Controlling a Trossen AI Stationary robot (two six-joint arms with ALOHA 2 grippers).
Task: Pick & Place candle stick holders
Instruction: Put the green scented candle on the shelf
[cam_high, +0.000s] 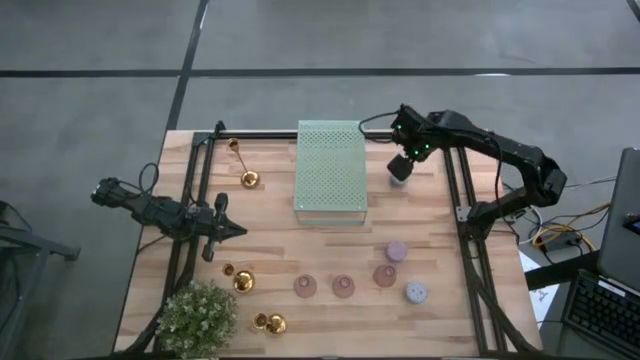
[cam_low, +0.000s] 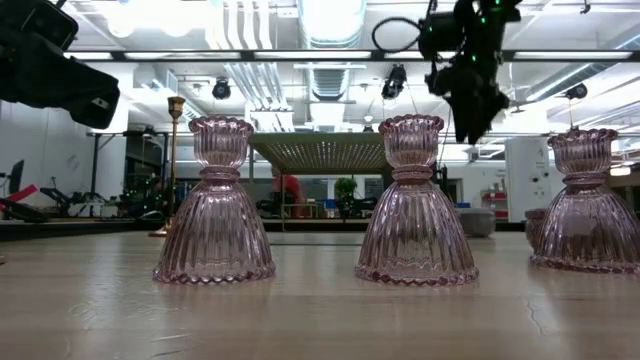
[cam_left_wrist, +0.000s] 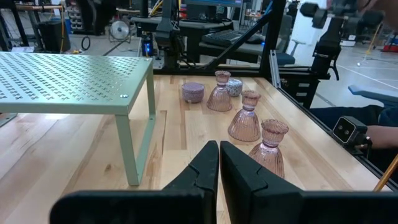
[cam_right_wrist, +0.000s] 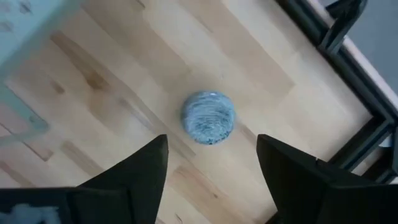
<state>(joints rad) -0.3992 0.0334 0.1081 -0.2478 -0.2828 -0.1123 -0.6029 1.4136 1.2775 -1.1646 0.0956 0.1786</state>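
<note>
My right gripper (cam_right_wrist: 211, 146) is open and hangs above a squat blue-grey holder (cam_right_wrist: 208, 117) that stands on the table at the far right, next to the green block (cam_high: 331, 170); it touches nothing. My left gripper (cam_left_wrist: 219, 168) is shut and empty at the table's left (cam_high: 232, 230). Three pink glass holders (cam_high: 305, 286) (cam_high: 343, 287) (cam_high: 384, 276) stand in a row near the front. A lavender holder (cam_high: 397, 251) and a blue-grey one (cam_high: 416, 292) stand at the front right. Gold holders (cam_high: 250, 179) (cam_high: 243, 282) (cam_high: 270, 323) are on the left.
The pale green perforated block stands on legs at the middle far side. A bushy potted plant (cam_high: 197, 315) sits at the front left corner. Black frame rails (cam_high: 462, 200) run along the table's left and right sides. Bare wood lies between the block and the pink row.
</note>
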